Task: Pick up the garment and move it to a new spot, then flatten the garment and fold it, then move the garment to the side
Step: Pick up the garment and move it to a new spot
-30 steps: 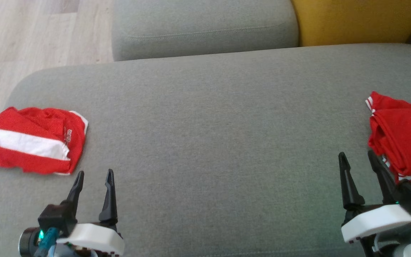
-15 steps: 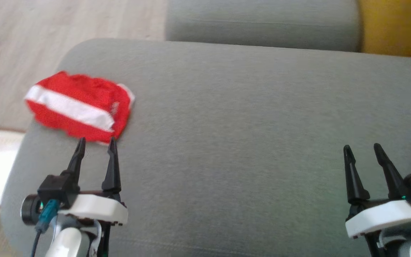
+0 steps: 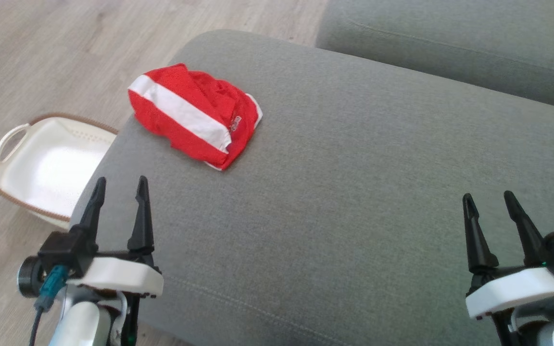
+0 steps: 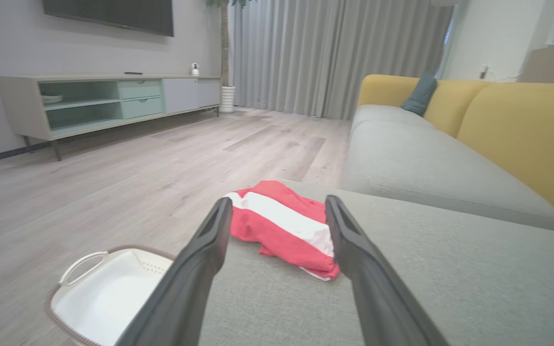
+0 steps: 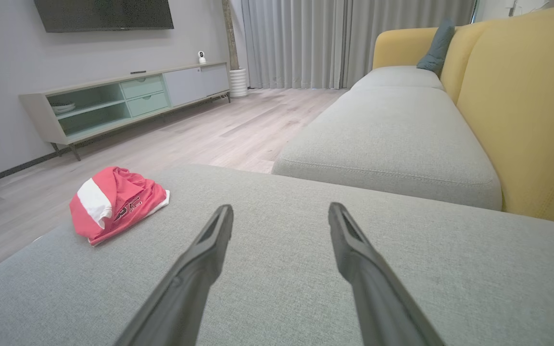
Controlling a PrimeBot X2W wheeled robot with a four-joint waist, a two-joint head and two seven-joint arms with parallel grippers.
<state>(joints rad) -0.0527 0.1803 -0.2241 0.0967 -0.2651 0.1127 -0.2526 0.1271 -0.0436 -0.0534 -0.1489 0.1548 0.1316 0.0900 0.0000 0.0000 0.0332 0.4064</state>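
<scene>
currently, the garment (image 3: pixel 195 120), a red item with a white band, lies bunched on the grey sofa cushion (image 3: pixel 354 202), near the cushion's far left corner in the head view. it is not flat: folds and an overlapped edge show along its near side.

the left gripper (image 3: pixel 120 179) is positioned at the cushion's left edge, nearer to the robot than the garment and apart from it. its two dark fingers stand spread, with nothing between them. in the left wrist view the garment (image 4: pixel 282 226) sits ahead, framed between the fingers, without contact.

the right gripper (image 3: pixel 487 195) is over the right part of the same cushion, well apart from the garment. its fingers are likewise spread and hold nothing. in the right wrist view the garment (image 5: pixel 113 202) lies far to the left of the fingers.

a white basket (image 3: pixel 10 139) with a brown rim stands on the wooden floor (image 3: pixel 41 48), just beside the cushion's left edge. a second grey cushion (image 3: pixel 450 43) lies beyond the first.
</scene>
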